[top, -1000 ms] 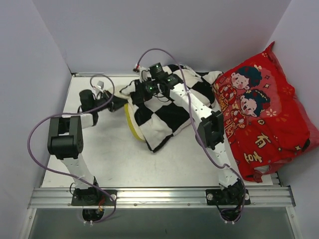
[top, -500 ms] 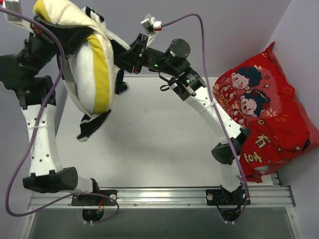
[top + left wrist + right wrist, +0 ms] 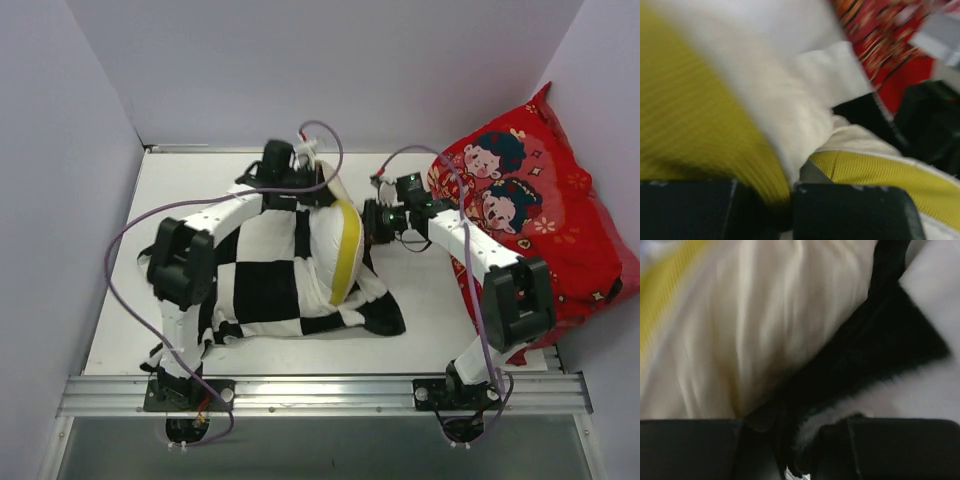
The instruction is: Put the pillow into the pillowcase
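- Your left fingers (image 3: pixel 805 205) are clenched. In the left wrist view a fold of cream cloth, right at the yellow edge band, is pinched between them, so they are grasping the pillow (image 3: pixel 325 235).
- Your right fingers (image 3: pixel 860 450) are clenched too. The right wrist view shows black cloth with a white fuzzy edge caught between them. That is the pillowcase (image 3: pixel 260 290), with the cream pillow bulging just above the grip.
- The pillow lies on the bench (image 3: pixel 300 360), left of centre and partly inside the pillowcase. Its right end shows as a cream bulge with the yellow band curving down it, and checked cloth covers the rest to the left.
- The pillowcase is spread flat over the bench under and around the pillow. One black corner trails out toward the near right.
- From above, your left arm crosses over the checked cloth, and its fingers sit at the far top of the exposed pillow end. Your right arm reaches in from the right, and its fingers meet the cloth just beside the yellow band.
- The red cushion (image 3: pixel 530 240) leans against the right wall. It is apart from the pillow, with your right arm between them.
- Both wrist views are blurred, so you cannot read how deep either pinch goes.
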Controlling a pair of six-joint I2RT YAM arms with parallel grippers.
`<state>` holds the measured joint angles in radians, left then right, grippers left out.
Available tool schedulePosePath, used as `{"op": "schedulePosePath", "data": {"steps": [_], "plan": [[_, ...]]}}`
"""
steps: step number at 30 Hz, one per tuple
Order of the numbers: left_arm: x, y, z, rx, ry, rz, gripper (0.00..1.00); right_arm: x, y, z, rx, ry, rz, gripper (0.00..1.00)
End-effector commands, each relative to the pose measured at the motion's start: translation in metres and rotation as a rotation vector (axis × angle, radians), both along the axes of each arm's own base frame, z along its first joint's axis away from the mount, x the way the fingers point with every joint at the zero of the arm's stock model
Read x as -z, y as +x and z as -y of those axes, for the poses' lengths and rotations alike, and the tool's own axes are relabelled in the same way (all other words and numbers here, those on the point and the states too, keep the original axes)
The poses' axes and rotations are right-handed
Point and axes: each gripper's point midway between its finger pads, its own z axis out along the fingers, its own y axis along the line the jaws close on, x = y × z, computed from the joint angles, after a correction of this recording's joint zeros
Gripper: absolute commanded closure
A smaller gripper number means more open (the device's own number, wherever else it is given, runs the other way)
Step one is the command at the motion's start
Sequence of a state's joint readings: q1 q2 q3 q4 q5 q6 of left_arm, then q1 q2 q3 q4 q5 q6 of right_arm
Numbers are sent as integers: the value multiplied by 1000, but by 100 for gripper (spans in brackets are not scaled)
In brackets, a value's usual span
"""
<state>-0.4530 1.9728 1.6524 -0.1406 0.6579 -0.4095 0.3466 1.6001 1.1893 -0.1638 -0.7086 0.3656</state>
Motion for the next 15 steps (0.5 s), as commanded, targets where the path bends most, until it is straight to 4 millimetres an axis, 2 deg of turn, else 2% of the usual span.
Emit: {"op": "schedulePosePath", "data": {"steps": [1,4,6,7,9,10,11,12,13,14,15], "plan": [[121,-7,-38,-2,329,-154,100,28,-57,18,-220,-97,-76,100],[144,-16,-41,63,397,-176,100,42,-57,39,-207,-168,-95,100],[153,-21,-46,110,446,-146,100,47,-62,49,-232,-207,-102,100],[152,-16,-49,102,472,-126,100,48,-66,51,-251,-211,-112,100],[150,-12,-55,166,510,-66,100,52,-88,58,-337,-226,-154,89],[145,-5,-57,171,518,-37,100,54,-93,62,-349,-232,-164,82],[124,7,-51,214,493,52,99,55,-99,68,-363,-239,-175,65],[119,4,-51,254,492,65,91,55,-99,73,-356,-242,-177,56],[106,3,-47,303,479,103,87,55,-90,87,-304,-243,-193,50],[83,2,-38,397,437,205,82,55,-88,95,-277,-240,-230,44],[77,-11,-41,446,436,183,73,45,-75,100,-253,-209,-221,41]]}}
